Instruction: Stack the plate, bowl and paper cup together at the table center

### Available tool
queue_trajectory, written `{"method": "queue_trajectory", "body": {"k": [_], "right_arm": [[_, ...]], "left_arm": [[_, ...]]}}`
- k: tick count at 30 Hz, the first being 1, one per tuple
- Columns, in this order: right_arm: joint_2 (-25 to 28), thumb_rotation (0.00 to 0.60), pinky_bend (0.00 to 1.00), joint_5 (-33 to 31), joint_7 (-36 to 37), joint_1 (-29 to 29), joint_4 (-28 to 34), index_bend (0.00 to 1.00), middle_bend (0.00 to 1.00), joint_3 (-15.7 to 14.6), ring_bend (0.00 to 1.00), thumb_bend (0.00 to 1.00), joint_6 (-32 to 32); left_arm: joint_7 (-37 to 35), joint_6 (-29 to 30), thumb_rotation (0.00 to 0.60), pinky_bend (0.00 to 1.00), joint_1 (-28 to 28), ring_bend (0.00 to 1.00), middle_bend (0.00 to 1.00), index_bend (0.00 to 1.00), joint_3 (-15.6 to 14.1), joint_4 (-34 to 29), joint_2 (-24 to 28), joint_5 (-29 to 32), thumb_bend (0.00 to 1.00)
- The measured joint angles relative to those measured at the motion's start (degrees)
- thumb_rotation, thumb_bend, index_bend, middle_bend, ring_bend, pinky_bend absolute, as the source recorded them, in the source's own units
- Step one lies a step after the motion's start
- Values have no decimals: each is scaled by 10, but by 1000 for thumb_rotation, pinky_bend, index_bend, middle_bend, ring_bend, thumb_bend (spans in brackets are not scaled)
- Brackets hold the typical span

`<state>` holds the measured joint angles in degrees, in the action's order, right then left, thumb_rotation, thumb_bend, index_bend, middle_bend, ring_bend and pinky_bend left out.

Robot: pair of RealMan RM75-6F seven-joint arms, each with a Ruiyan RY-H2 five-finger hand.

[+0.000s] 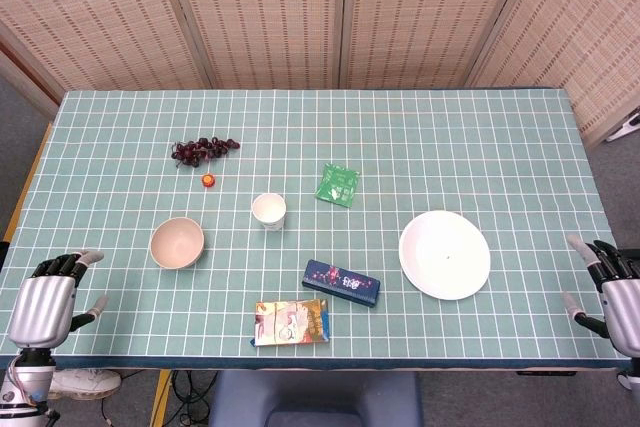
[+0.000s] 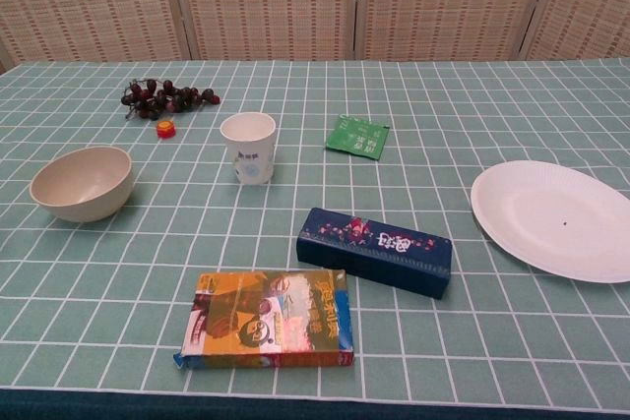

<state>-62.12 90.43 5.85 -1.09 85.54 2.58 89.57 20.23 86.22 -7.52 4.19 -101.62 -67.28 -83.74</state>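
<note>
White round paper plate (image 1: 445,254) right of table centre, empty. Beige bowl (image 1: 177,243) left; white paper cup (image 1: 269,211) upright between them, nearer bowl. All three apart, unstacked. Dark blue box (image 2: 374,251) in front of cup.

Head view only: left hand (image 1: 44,308) at near-left table edge, right hand (image 1: 612,292) at near-right edge, both holding nothing, fingers spread. Chest view shows neither hand.

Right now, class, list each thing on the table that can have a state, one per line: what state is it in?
paper cup: upright, empty
bowl: upright, empty
plate: flat, bare
dark blue box: closed, flat
orange carton: closed, flat
green sachet: flat
left hand: holds nothing
right hand: holds nothing
</note>
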Motion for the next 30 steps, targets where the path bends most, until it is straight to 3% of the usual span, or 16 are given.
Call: {"method": "queue_trajectory", "body": {"k": [7,11,20,30], "right_arm": [[-4,600,288,-2,-8,0,-5,122,269,2,237,280,3],[-12,600,425,-8,-20,0,-11,128,338,4,348,284,2],[-49,600,828,0,-41,-14,-49,215,602,2,675,286,-13],[-94,600,997,9,-40,-43,-97,307,779,-9,868,270,-62]], "left_arm": [[0,0,600,323,0,299,316,288,-1,-2,0,-3,220],[1,1,600,323,0,299,316,288,-3,-3,-1,-5,219],[-6,5,600,323,5,299,317,288,-5,-4,2,-8,219],[-16,10,600,323,11,299,316,289,-8,1,2,-11,219]]}}
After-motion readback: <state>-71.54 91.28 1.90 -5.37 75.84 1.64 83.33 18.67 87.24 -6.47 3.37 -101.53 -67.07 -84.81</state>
